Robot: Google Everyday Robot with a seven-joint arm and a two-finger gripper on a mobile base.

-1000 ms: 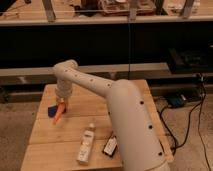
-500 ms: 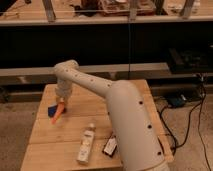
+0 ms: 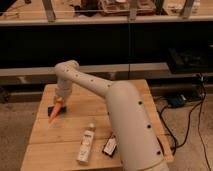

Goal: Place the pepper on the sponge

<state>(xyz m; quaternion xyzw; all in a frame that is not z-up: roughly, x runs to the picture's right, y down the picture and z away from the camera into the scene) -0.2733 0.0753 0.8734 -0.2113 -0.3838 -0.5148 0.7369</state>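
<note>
On the left part of the wooden table lies the blue sponge, mostly covered from this angle. The orange pepper slants over it, thick end up under the arm's end and tip pointing down-left past the sponge. My gripper is at the end of the white arm, right above the pepper's upper end and over the sponge. Whether the pepper rests on the sponge or hangs from the gripper cannot be made out.
A pale labelled bottle lies near the table's front, with a black box to its right. The big white arm link crosses the table's right half. Dark shelving stands behind; cables trail on the floor at right.
</note>
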